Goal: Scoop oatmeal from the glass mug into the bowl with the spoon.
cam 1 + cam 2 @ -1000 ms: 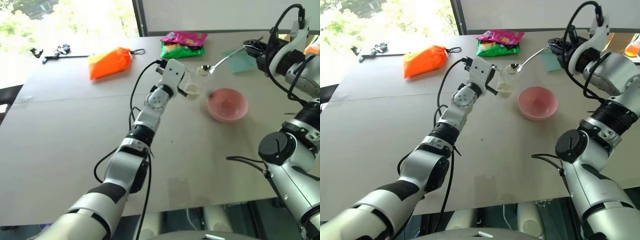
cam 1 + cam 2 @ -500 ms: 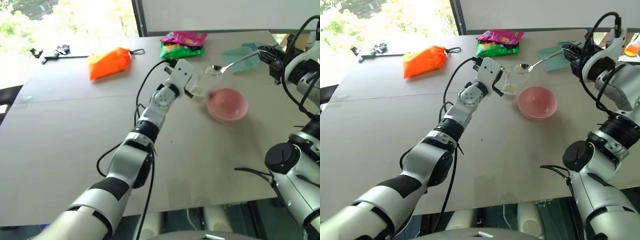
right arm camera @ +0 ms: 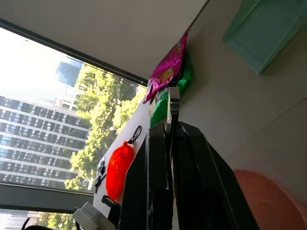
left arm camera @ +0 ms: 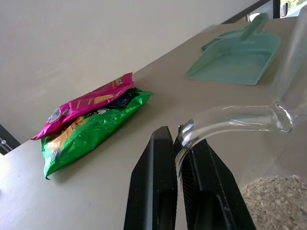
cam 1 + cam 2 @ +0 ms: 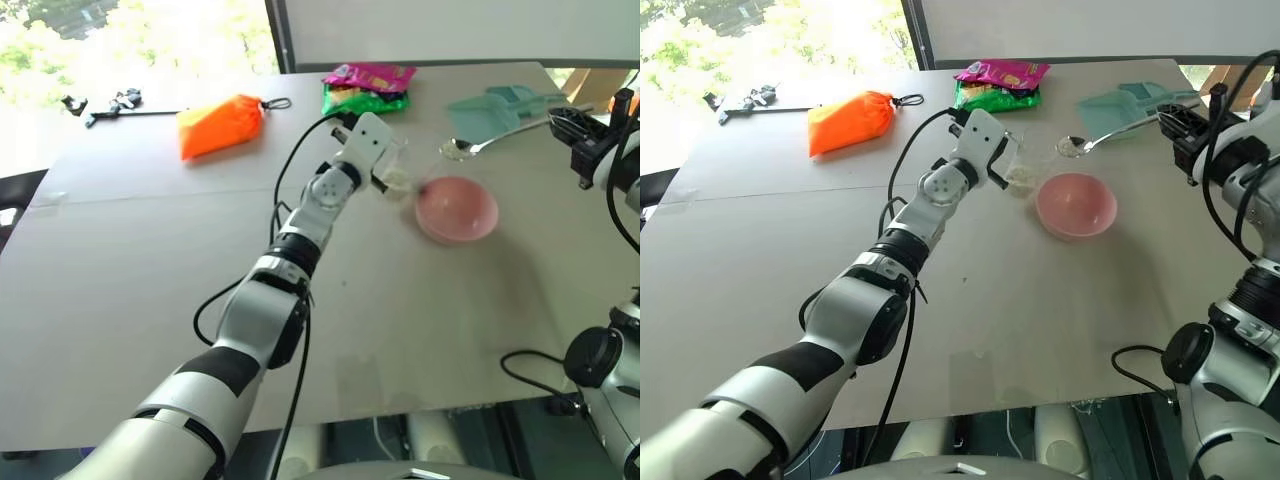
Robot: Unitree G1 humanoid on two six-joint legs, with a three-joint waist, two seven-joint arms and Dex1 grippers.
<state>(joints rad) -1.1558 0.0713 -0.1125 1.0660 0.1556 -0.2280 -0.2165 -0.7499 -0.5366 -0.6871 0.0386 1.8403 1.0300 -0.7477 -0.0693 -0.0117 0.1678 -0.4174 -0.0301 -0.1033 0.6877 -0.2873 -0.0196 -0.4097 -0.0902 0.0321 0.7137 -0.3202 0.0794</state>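
Observation:
My left gripper [image 4: 178,136] is shut on the handle of the glass mug [image 5: 396,168], holding it just off the table to the left of the pink bowl [image 5: 457,208]. A small heap of oatmeal [image 4: 274,197] lies in the mug's bottom. At the right, my right gripper [image 5: 1181,118] is shut on the end of the spoon [image 5: 1110,133]. The spoon's long handle reaches left. Its small oval bowl [image 5: 455,150] hangs just beyond the pink bowl's far rim, to the right of the mug. Flakes lie in it.
A teal plastic scoop [image 5: 490,110] lies behind the bowl. Pink and green snack packets [image 5: 365,88] sit at the table's far edge, an orange pouch [image 5: 218,125] further left, and a black tool [image 5: 110,105] at the far left. The table's near half is bare.
My right gripper has drawn the spoon to the right, from over the mug to past the bowl's far rim. The left gripper still holds the mug in about the same place.

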